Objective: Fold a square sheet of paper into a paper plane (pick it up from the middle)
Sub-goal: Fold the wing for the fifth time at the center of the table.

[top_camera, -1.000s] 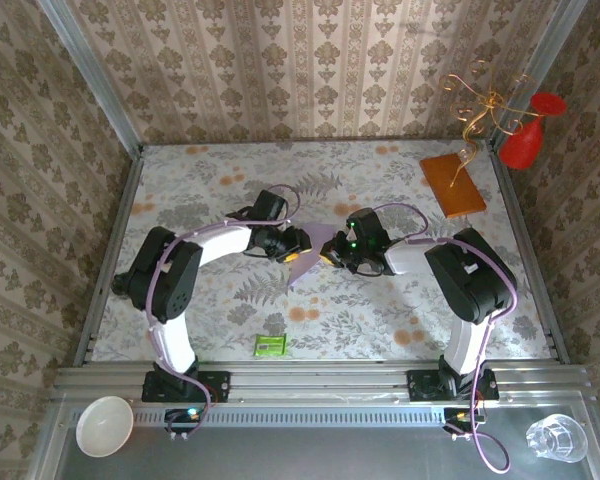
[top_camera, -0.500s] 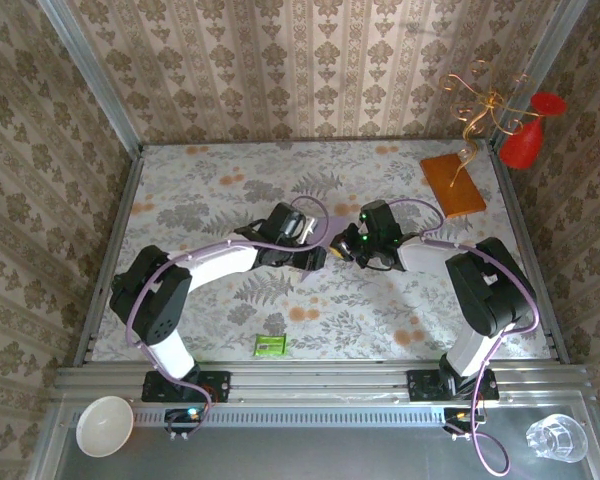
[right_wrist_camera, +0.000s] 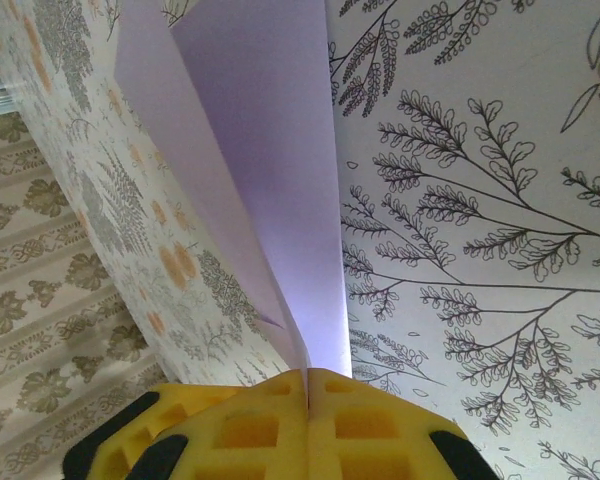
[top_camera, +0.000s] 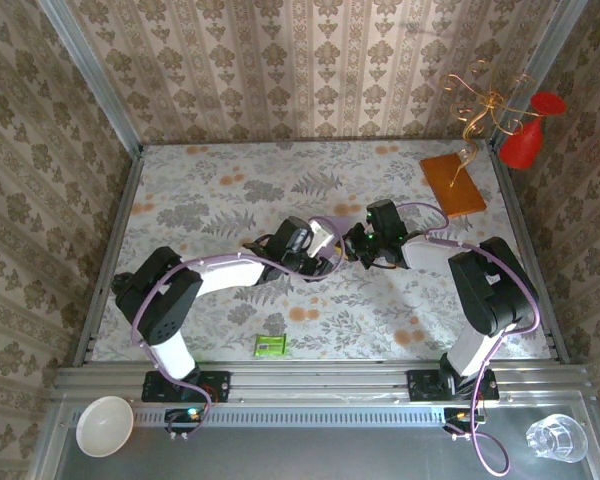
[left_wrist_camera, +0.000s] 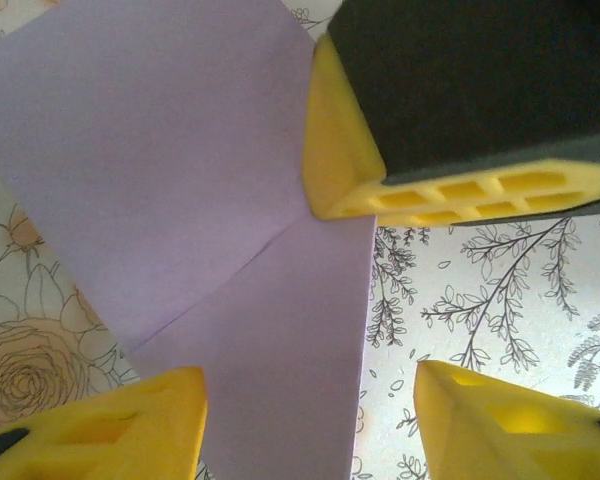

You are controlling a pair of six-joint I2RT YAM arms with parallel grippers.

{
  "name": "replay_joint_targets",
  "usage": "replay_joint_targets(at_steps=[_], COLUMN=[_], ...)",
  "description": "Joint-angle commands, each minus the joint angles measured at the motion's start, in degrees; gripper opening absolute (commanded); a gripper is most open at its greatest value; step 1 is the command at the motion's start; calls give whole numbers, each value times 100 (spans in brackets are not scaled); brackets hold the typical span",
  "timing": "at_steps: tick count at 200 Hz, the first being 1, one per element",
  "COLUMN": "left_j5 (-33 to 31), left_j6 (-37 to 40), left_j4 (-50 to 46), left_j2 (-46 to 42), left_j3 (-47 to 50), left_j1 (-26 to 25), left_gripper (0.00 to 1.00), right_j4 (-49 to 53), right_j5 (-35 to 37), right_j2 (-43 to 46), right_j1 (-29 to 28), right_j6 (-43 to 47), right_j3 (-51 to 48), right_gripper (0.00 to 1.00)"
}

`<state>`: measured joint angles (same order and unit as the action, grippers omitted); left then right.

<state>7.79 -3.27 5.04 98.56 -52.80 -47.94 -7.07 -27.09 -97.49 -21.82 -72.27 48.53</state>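
The flowered counter [top_camera: 210, 200] stands between walls of patterned wallpaper, and both arms reach to its middle, where the square sheet of paper [left_wrist_camera: 180, 180] shows one crease across it. The right gripper [right_wrist_camera: 307, 385] is pressed together on a folded edge of this paper. I think it does so to keep the two layers together and a little raised, so that the fold does not spring open. The left gripper [left_wrist_camera: 310, 388] hovers just above the sheet with its jaws wide and holding nothing, probably placed there to press the crease flat.
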Motion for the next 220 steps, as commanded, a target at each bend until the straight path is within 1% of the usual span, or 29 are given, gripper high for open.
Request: replay_joint_targets(at_steps=[1,19,45,98,141,161,188,199,211,220], left_j5=[-279,-547,-772,-847,-893,-896,-837,-800,-749,-704], left_j6=[467,577,661,658,581,578,563,547,529,512], left_j4=[384,446,493,634,737,755,769,773,773,770], left_j2=[174,255,301,422,456,453,462,471,487,497], left_j3=[59,50,56,117,168,182,191,191,191,191], left_j1=[-152,-222,-252,-271,-275,-271,-272,-273,-268,-264], left_gripper=[55,53,49,41,32,27,24,22,21,21], right_j4=[-20,-66,-3,124,209,319,649,791,992,1131], right_j5=[-241,-309,-341,-433,-457,-447,-326,-251,-141,-64], right_j2=[30,-6,-9,-37,-51,-38,94,195,305,389], right_j1=[46,53,71,108,120,147,273,364,486,594], right_j6=[-211,-283,-305,-305,-292,-247,16,183,389,523], right_j3=[116,116,129,181,205,218,253,268,295,297], right_gripper=[1,1,1,3,9,18,44,52,57,59])
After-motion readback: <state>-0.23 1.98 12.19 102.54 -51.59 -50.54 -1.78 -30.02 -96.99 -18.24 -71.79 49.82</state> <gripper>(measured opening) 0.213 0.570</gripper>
